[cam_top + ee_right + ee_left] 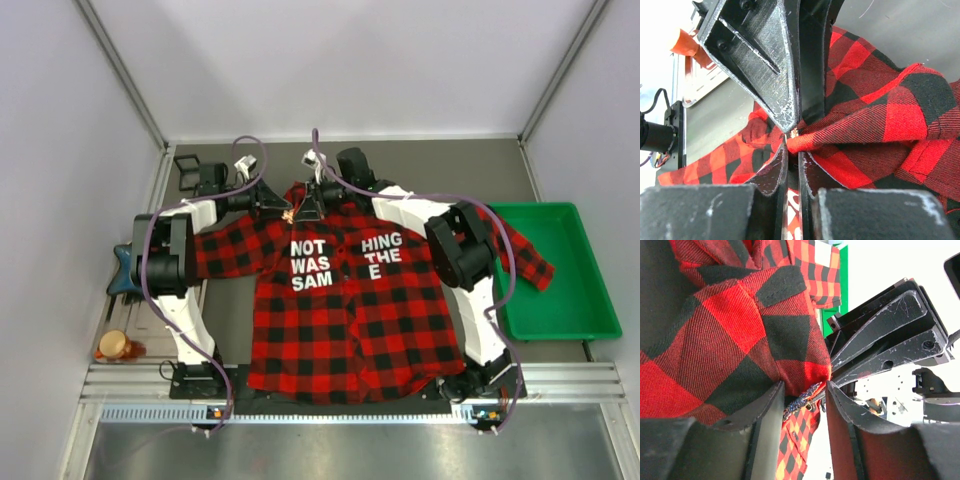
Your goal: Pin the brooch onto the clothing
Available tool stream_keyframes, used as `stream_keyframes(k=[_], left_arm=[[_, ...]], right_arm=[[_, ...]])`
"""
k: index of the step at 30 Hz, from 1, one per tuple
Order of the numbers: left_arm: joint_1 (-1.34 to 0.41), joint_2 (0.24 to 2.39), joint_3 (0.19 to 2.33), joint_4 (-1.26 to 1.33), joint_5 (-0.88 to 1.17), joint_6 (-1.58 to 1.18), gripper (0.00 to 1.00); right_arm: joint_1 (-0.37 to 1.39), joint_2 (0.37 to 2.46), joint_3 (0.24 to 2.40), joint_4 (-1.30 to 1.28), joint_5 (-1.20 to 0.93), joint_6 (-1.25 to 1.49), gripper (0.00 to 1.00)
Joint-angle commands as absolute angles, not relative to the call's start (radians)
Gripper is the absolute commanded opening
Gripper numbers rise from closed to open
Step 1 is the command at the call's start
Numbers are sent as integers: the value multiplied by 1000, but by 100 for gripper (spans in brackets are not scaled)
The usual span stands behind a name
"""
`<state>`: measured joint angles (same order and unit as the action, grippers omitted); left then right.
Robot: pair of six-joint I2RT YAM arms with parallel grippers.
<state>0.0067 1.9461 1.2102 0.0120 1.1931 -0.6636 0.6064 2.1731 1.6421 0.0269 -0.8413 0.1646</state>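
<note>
Left wrist view: brooch (801,402) sat between parted left fingers (767,415) against shirt (715,340) fold; grip on it unclear. Right fingers (772,170) clenched on fold. Pinning looked underway, fastening unconfirmed.

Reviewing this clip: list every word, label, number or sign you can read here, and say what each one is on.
"NOT WAS SAM": white block letters in three stacked lines on the shirt, on the chest panel at the left of the overhead view.
"HING THE E": the same lettering, on the shirt's other chest panel.
Nothing else can be read; neither wrist view shows any lettering.
</note>
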Motion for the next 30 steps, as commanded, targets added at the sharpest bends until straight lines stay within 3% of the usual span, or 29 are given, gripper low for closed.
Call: stream_keyframes(k=[1,9,13,20,30], left_arm=[[17,1901,1129,366,1235,-856,44],[34,1908,996,894,1238,-1207,41],[41,1913,959,1012,1220,-1293,37],[71,1925,884,1305,1209,-1433,45],[74,1904,822,1301,1200,-1379,47]], right_arm=[[615,2129,1651,112,-876,147,0],[607,2121,1635,152,-861,193,0],[600,2118,1625,170,-854,219,0],[581,2120,1608,221,-859,302,0],[572,2123,1597,294,-871,409,0]])
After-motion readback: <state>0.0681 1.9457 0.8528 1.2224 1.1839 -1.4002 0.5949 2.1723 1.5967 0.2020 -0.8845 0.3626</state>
